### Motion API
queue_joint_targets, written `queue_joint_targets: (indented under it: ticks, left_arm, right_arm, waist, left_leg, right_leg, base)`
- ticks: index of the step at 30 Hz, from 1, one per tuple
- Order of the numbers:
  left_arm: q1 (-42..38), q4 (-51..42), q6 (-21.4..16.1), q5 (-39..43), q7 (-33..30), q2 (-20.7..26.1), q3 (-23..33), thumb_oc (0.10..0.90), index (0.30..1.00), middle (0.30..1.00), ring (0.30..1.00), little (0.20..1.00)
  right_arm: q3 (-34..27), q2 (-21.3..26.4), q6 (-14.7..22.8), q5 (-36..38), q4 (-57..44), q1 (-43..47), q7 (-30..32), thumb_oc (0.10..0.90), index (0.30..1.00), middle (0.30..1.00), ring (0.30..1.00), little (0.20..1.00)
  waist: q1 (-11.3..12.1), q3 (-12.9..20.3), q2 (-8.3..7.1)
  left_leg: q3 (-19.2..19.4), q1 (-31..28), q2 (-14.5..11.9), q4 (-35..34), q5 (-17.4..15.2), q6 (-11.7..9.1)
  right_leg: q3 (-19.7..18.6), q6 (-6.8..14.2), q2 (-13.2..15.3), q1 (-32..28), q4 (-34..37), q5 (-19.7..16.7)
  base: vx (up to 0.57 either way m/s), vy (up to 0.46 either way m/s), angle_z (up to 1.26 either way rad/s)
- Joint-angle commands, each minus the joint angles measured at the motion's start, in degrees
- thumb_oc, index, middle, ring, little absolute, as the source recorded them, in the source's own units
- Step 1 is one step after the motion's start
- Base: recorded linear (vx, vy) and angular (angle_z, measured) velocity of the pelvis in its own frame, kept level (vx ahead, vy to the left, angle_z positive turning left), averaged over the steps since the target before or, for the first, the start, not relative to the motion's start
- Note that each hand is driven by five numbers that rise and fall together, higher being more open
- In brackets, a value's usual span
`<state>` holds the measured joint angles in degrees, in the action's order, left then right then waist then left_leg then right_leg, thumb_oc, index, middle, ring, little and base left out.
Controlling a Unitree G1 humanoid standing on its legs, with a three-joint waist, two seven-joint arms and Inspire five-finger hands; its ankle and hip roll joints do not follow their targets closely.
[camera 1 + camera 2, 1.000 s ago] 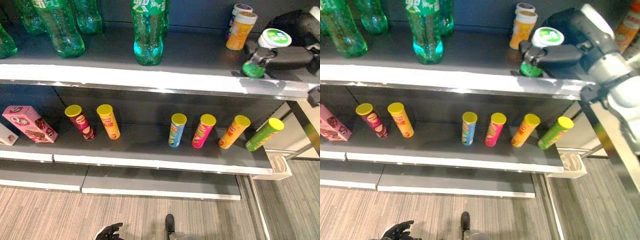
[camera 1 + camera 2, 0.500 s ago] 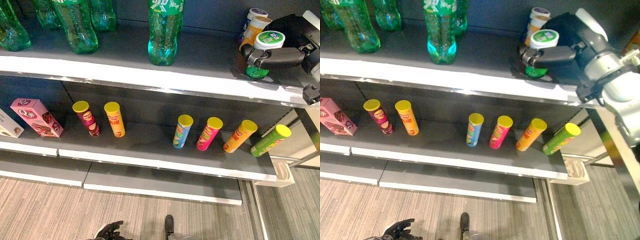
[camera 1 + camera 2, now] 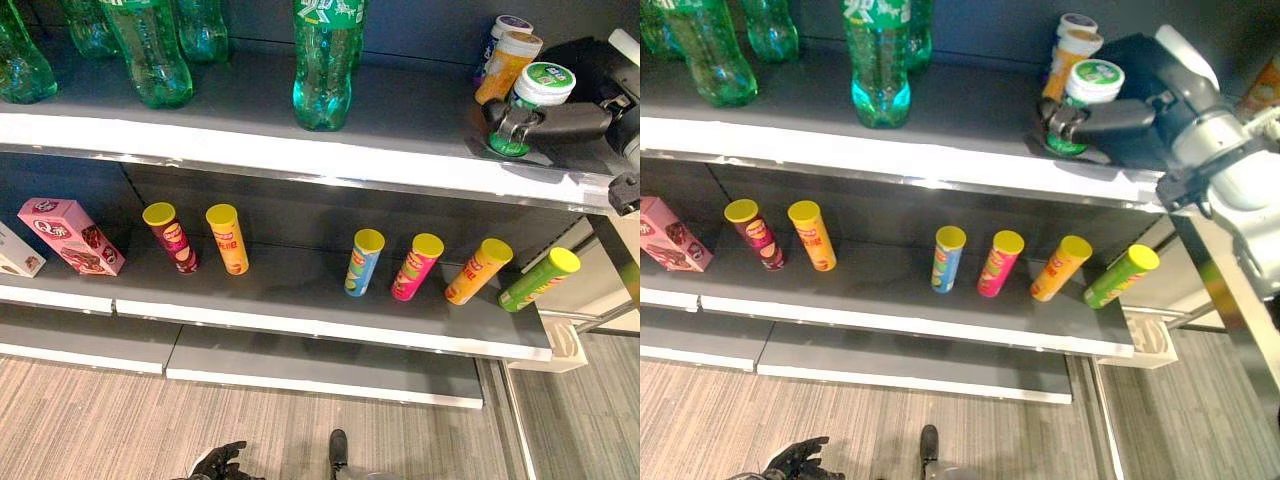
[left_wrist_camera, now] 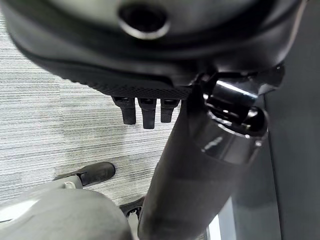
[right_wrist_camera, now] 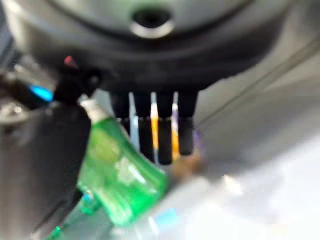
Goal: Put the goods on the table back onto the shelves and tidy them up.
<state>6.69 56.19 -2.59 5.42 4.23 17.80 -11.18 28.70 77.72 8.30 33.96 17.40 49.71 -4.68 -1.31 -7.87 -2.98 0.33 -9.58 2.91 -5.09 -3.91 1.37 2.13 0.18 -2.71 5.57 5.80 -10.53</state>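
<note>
A green can with a white lid (image 3: 543,80) stands near the right end of the top shelf (image 3: 250,150), just in front of an orange can and a purple one. My right hand (image 3: 1140,75) is shut on it: the thumb crosses its front and the fingers reach behind. In the right wrist view the green can (image 5: 117,185) sits between thumb and fingers. My left hand (image 3: 218,462) hangs low over the floor, fingers relaxed and holding nothing.
Green bottles (image 3: 325,60) stand along the top shelf. On the lower shelf (image 3: 300,300) several chip tubes (image 3: 365,262) lean in a row, with a pink box (image 3: 70,235) at the left. A metal post (image 3: 1220,290) borders the shelves on the right.
The camera has shifted. My right hand has carried the green can further in, closer to the orange and purple cans. The left hand has stayed put.
</note>
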Motion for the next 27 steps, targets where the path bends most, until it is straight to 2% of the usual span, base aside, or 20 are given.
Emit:
queue_joint_targets:
  ticks: [1, 10, 14, 18, 21, 23, 24, 26, 27]
  left_arm:
    - [-0.64, 0.16, -2.38, -0.41, -0.27, 4.02, -2.04, 0.800, 0.900, 0.900, 0.900, 0.900]
    - [-0.99, 0.97, -1.97, -0.22, -0.91, 3.66, -0.44, 0.800, 0.900, 0.900, 0.900, 0.900]
    - [-0.84, 0.42, -2.06, -0.09, -1.06, 3.88, 0.23, 0.800, 0.900, 0.900, 0.900, 0.900]
    - [-0.99, -0.60, -2.15, -0.18, -0.63, 4.85, 0.57, 0.800, 0.900, 0.900, 0.900, 0.900]
    - [-2.66, -2.70, -2.26, -1.03, -0.22, 6.91, 0.36, 0.800, 0.900, 0.900, 0.900, 0.900]
    - [-3.02, -4.88, -2.32, -0.90, 0.11, 8.09, 0.46, 0.800, 0.900, 0.900, 0.900, 0.900]
    - [-3.15, -6.40, -2.16, -0.35, 0.03, 9.00, 0.39, 0.800, 0.900, 0.900, 0.900, 0.900]
    - [-3.30, -7.20, -2.06, 0.02, 0.08, 9.57, 0.31, 0.800, 0.900, 0.900, 0.900, 0.900]
    - [-2.85, -7.36, -1.85, 0.22, 0.15, 9.66, 0.54, 0.800, 0.900, 0.900, 0.900, 0.900]
  right_arm:
    - [-6.05, 1.08, 2.36, 0.76, 2.65, 2.96, 2.79, 0.800, 0.900, 0.900, 0.900, 0.900]
    - [-19.97, -0.04, 6.08, 3.67, 1.93, -0.77, 9.08, 0.800, 0.900, 0.900, 0.900, 0.900]
    - [-29.23, -0.33, 7.64, 3.30, -1.48, -7.35, 11.04, 0.800, 0.900, 0.900, 0.900, 0.900]
    - [-37.42, -1.13, 8.52, 3.73, -5.64, -14.77, 11.56, 0.800, 0.900, 0.900, 0.900, 0.900]
    - [-41.51, -2.29, 8.44, 2.31, -8.89, -19.71, 11.62, 0.800, 0.900, 0.900, 0.900, 0.900]
    - [-42.60, -2.29, 8.38, 1.04, -10.04, -21.30, 11.71, 0.800, 0.900, 0.900, 0.900, 0.900]
    - [-44.01, -2.27, 8.71, 0.92, -10.48, -21.93, 12.30, 0.800, 0.900, 0.900, 0.900, 0.900]
    - [-44.24, -2.12, 8.56, -0.39, -10.56, -21.60, 13.12, 0.800, 0.900, 0.900, 0.900, 0.900]
    - [-44.78, -2.49, 8.38, -2.12, -10.95, -21.85, 14.17, 0.800, 0.900, 0.900, 0.900, 0.900]
  waist:
    - [0.63, 2.68, -2.37]
    - [-0.09, 3.15, -1.98]
    - [-0.39, 3.13, -1.99]
    - [-1.45, 1.82, -1.99]
    - [-2.84, -0.56, -2.25]
    - [-2.85, -0.68, -1.86]
    - [-2.12, -0.59, -1.23]
    - [-1.06, -0.33, -0.74]
    - [-0.29, 0.20, -0.63]
  left_leg:
    - [1.30, 2.46, -0.91, 0.09, -0.68, -3.32]
    - [1.49, 2.17, -0.94, 0.09, -1.08, -2.92]
    - [1.91, 2.41, -0.88, 0.09, -1.09, -2.51]
    - [3.78, 3.49, -0.52, 0.09, -0.65, -1.81]
    - [6.87, 5.26, -1.91, 0.09, 0.32, -1.86]
    - [9.03, 6.19, -3.37, 0.09, 1.24, -2.08]
    - [11.09, 6.73, -4.81, 0.09, 1.75, -2.23]
    - [13.93, 6.84, -6.17, 0.09, 1.88, -2.39]
    - [16.79, 6.60, -7.20, 0.09, 1.77, -2.61]
  right_leg:
    - [2.17, 7.56, 3.22, -6.61, -0.80, 7.25]
    - [1.56, 7.76, 3.09, -6.60, -0.80, 7.09]
    - [1.00, 8.14, 3.02, -5.88, -0.80, 6.44]
    - [-0.58, 9.10, 3.41, -3.90, -1.11, 3.87]
    - [-0.57, 10.87, 3.19, 1.18, -8.14, 4.03]
    - [2.90, 10.61, 4.82, 1.47, -9.70, 5.46]
    - [7.50, 9.43, 7.30, 0.22, -11.52, 7.76]
    - [12.21, 9.20, 11.03, -2.07, -13.07, 9.17]
    - [15.84, 9.68, 14.84, -3.98, -14.13, 8.81]
  base:
    - [0.00, 0.000, 0.00]
    - [0.00, 0.000, 0.00]
    - [-0.01, 0.025, -0.05]
    - [-0.09, 0.064, -0.39]
    - [-0.26, 0.002, -1.00]
    - [-0.17, -0.022, -1.02]
    - [-0.15, -0.025, -1.12]
    - [-0.13, -0.046, -1.01]
    - [-0.09, -0.081, -1.12]
